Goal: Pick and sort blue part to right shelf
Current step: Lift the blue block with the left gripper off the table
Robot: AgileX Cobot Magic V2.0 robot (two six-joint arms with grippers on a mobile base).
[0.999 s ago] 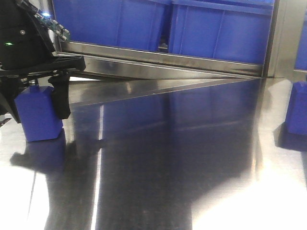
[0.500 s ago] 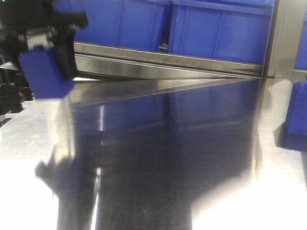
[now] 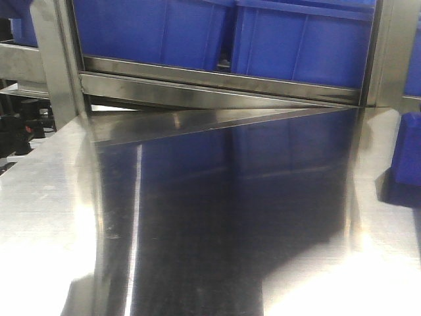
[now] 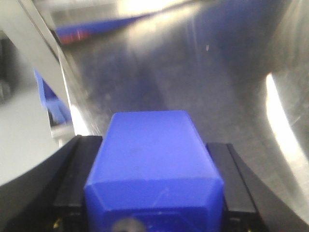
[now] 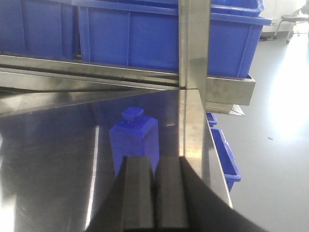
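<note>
- Plainly, the left gripper (image 4: 153, 140) is clamped on the blue part (image 4: 154, 164), with one black finger (image 4: 79, 174) pressed against each long side face.
- The part's long axis runs along the fingers. Its bevelled shoulder end, with a small round knob that is blurred, faces back toward the wrist, and its flat base juts out past the fingertips.
- The part is a boxy block of smooth, matte, solid-blue plastic with softly rounded edges. The fingers are flat, dull black slabs.
- Beyond the fingertips lies the steel tabletop (image 4: 231, 72), which is glossy, streaked with glare and blurred.
- The right gripper (image 5: 154, 160) has its two flat black fingers pressed together, with only a thin seam between them and nothing held.
- Just ahead of those fingertips a second blue part (image 5: 134, 140) stands upright on the tabletop with its knob up and its long axis vertical. It is apart from the fingers.
- Farther ahead of the right gripper is the right shelf (image 5: 96, 67). It has a flat brushed-steel front rail, a square steel post (image 5: 193, 43) and large open blue bins (image 5: 130, 34) of ribbed plastic.
</note>
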